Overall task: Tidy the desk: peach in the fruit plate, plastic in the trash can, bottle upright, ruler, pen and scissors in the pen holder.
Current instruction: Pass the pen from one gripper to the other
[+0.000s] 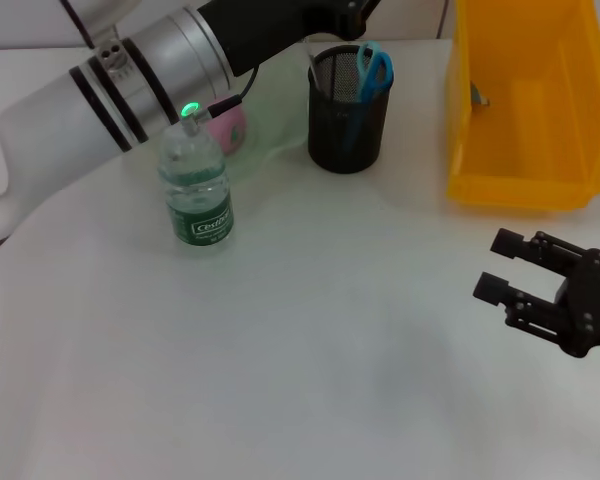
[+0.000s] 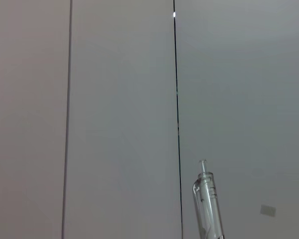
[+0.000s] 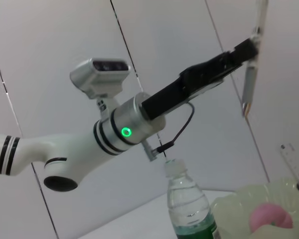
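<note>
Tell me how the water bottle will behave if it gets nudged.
The bottle stands upright, tall for its base, so a high push would probably tip it. It looks mostly full, which should steady it against light bumps. Its round body would likely roll once down, perhaps toward the pen holder.

The left arm stretches from the robot's left side diagonally up and across toward the far middle, its silver wrist band showing a green light. The left gripper, raised high, is clamped on a pen that hangs tip-down. The right gripper hovers low at the robot's right, its black fingers spread apart, holding nothing.
</note>
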### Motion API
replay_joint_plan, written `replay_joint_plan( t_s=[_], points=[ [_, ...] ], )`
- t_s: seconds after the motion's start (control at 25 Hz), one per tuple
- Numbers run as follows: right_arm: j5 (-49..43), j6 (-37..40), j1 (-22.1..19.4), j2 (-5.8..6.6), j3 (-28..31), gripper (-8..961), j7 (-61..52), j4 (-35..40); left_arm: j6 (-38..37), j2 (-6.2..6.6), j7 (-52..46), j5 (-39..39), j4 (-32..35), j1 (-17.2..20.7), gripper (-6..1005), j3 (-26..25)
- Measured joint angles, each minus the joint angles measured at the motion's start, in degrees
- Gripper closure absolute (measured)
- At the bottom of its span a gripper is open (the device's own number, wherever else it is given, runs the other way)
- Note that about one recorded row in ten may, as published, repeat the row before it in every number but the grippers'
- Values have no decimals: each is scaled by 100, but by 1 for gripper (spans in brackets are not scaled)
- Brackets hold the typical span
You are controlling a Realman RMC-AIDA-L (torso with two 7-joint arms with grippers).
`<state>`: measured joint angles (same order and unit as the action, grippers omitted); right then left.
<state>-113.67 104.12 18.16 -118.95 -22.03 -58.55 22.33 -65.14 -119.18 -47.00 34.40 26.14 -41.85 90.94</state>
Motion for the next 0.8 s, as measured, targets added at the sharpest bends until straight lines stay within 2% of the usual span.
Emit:
replay_joint_plan(
  t_s=[0.2, 0.28, 0.32, 0.48, 0.6, 0.8],
  points=[
    [159, -53, 74, -11, 118, 312, 73, -212, -7, 0, -41, -21, 3, -43, 845, 52],
    [466, -54, 123, -13, 252, 319, 109, -398, -23, 0, -111, -32, 20, -35, 845, 104],
    [898, -30, 154, -14, 331, 322, 191, -616, -37, 0, -210, -40, 50, -4, 844, 171],
    [1540, -5, 284, -18, 317, 336, 300, -973, -56, 0, -277, -53, 64, 28, 844, 243],
    [2181, 100, 680, -25, 338, 346, 14, -1518, -179, 0, -275, -380, 128, 165, 843, 696],
    [2643, -57, 1011, -58, 340, 364, -36, -1829, -235, 1, -275, -453, 288, 300, 842, 951]
  ],
)
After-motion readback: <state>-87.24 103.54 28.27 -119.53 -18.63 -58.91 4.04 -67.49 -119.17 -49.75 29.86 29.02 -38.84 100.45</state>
